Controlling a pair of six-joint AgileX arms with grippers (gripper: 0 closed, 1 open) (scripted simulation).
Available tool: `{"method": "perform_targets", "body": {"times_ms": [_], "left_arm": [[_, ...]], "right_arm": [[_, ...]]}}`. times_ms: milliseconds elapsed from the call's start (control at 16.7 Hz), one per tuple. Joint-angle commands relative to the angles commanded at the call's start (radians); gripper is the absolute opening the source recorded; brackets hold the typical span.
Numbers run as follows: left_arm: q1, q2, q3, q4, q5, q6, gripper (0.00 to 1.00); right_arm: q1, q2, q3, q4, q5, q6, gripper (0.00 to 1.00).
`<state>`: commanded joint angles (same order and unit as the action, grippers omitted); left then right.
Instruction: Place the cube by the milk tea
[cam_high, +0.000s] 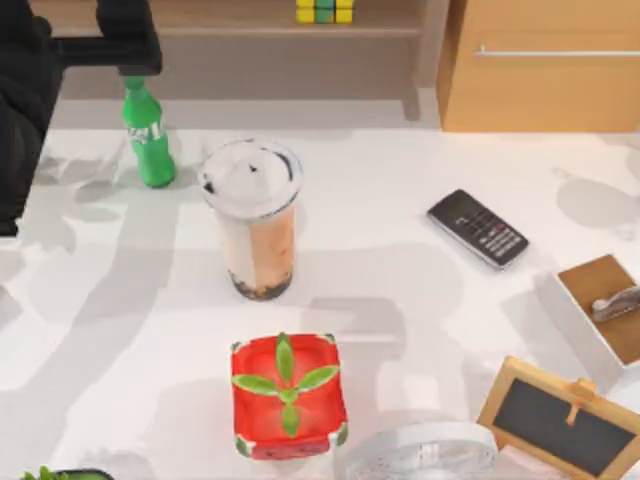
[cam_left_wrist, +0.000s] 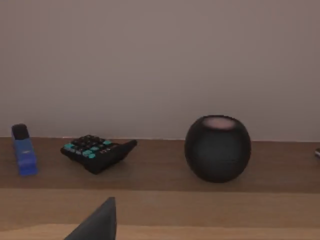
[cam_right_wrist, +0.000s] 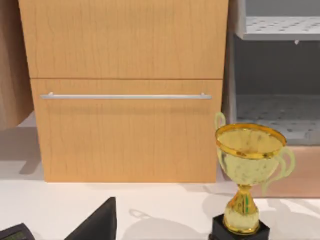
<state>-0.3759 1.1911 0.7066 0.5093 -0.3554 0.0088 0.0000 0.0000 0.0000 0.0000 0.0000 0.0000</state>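
Yellow-green cube on shelf | milk tea on table | end effector spread: cannot tell

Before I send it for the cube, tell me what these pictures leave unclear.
- Cube: top view, cut off by the upper edge, on the shelf.
- Left tool: left wrist view, a single dark tip at the lower edge; grip state unreadable.
- Right tool: right wrist view, same.
- Milk tea: fully visible.

White table carries milk tea, soda bottle, phone.
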Motion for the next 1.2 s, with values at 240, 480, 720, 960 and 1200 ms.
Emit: {"method": "perform_targets", "body": {"times_ms": [240, 480, 720, 960, 1200], "left_arm": [[-0.134, 0.481, 0.244, 0.169, -0.12, 0.006, 1.0], [-0.241, 0.828, 0.45, 0.317, -0.214, 0.009, 1.0], [-0.295, 1.008, 0.571, 0.415, -0.267, 0.008, 1.0], [-0.3, 1.035, 0.588, 0.432, -0.275, 0.007, 1.0], [-0.296, 1.035, 0.598, 0.42, -0.271, 0.007, 1.0]], "right_arm": [[0.0, 0.0, 0.0, 0.0, 0.0, 0.0, 1.0], [0.0, 0.0, 0.0, 0.0, 0.0, 0.0, 1.0], [0.0, 0.0, 0.0, 0.0, 0.0, 0.0, 1.0], [0.0, 0.0, 0.0, 0.0, 0.0, 0.0, 1.0], [0.0, 0.0, 0.0, 0.0, 0.0, 0.0, 1.0]]}}
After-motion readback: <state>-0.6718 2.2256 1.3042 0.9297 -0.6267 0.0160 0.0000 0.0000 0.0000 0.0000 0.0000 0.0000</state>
